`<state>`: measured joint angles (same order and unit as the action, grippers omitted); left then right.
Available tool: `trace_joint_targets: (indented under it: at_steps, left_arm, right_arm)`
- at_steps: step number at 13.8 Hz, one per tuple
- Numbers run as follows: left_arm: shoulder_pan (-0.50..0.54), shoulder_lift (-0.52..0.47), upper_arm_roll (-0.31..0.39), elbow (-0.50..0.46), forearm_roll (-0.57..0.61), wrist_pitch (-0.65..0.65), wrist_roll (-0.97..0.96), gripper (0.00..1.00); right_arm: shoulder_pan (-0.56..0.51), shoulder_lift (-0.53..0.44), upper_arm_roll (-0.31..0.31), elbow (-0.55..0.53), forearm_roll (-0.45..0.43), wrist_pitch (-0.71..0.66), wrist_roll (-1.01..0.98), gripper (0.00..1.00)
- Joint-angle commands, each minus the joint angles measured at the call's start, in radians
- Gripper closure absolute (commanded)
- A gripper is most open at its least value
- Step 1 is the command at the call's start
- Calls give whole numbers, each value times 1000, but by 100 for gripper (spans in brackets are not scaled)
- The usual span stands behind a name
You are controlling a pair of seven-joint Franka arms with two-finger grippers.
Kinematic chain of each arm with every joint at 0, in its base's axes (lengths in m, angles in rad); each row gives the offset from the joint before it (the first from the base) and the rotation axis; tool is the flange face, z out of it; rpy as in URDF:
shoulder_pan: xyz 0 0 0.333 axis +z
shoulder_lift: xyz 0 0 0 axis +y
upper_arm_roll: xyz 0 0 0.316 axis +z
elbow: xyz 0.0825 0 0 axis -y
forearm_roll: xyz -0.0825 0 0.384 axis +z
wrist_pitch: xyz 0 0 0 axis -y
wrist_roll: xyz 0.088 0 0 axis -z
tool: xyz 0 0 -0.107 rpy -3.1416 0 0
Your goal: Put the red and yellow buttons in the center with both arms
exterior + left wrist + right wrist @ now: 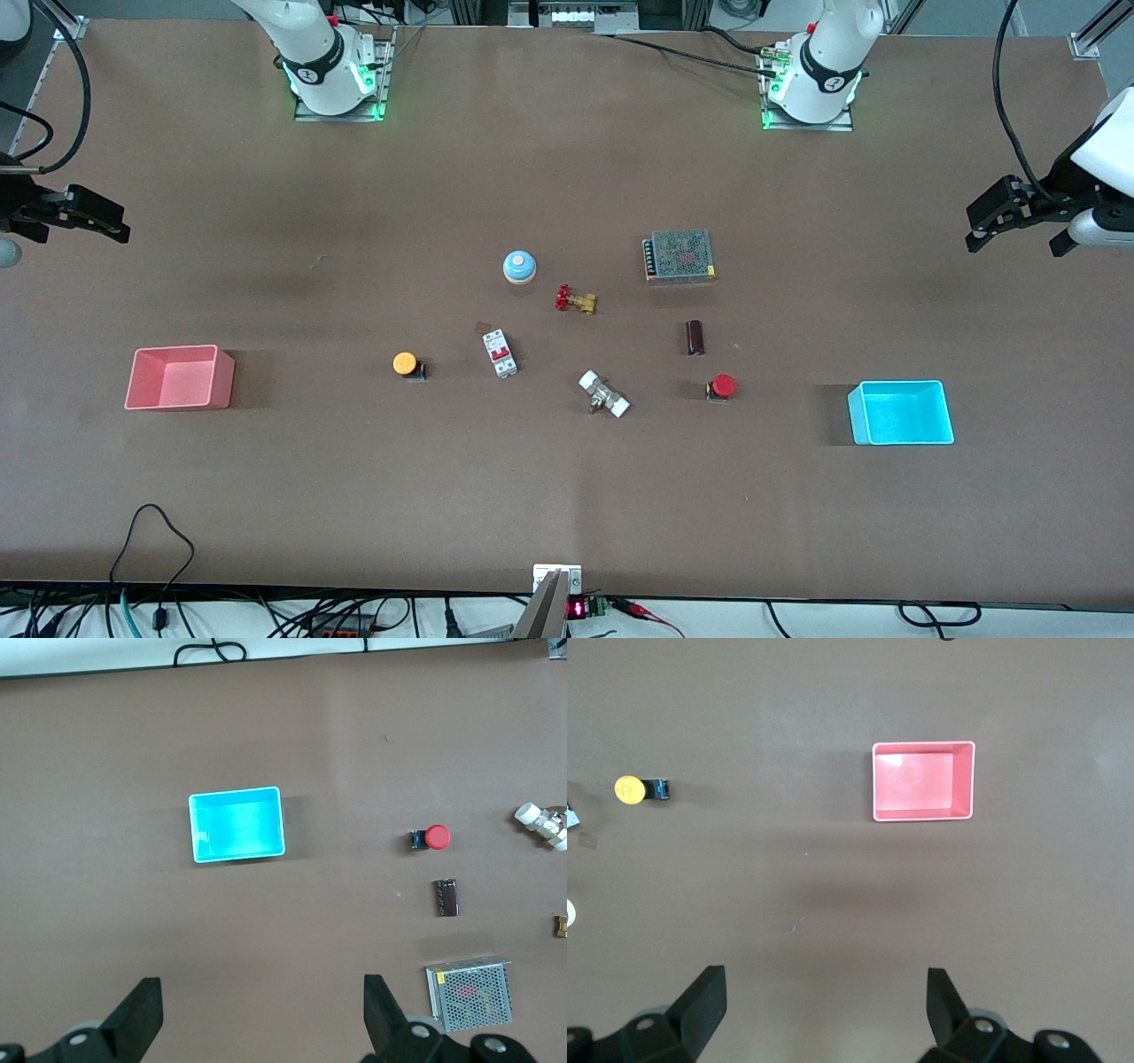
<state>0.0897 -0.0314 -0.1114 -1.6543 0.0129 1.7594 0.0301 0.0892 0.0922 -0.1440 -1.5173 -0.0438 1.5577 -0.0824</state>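
Left gripper (257, 1019): you see it released, high over the table's end, well apart from the red button (722, 386).
Right gripper (824, 1014): released too, well apart from the yellow button (407, 364).

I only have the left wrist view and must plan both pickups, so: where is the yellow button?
Observer: The yellow button lies between the pink bin and the white breaker.
Operator: Is the right gripper near it?
Observer: No, the right gripper waits open above the table's edge at its own end.
Operator: What lies between the two buttons?
Observer: The breaker and a white-capped valve; the red button sits beside that valve, toward the cyan bin.
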Motion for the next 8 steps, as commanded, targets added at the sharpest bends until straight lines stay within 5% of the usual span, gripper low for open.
trace_joint_targets:
  at_steps: [1, 8]
  left_arm:
    - [10, -24, -4, -9, -19, -12, 28, 0]
    - [13, -25, -4, -9, -18, -12, 30, 0]
  right_arm:
    - [-3, -29, 6, -27, -8, -8, 9, 0]
    - [-5, -34, 6, -27, -10, -31, 29, 0]
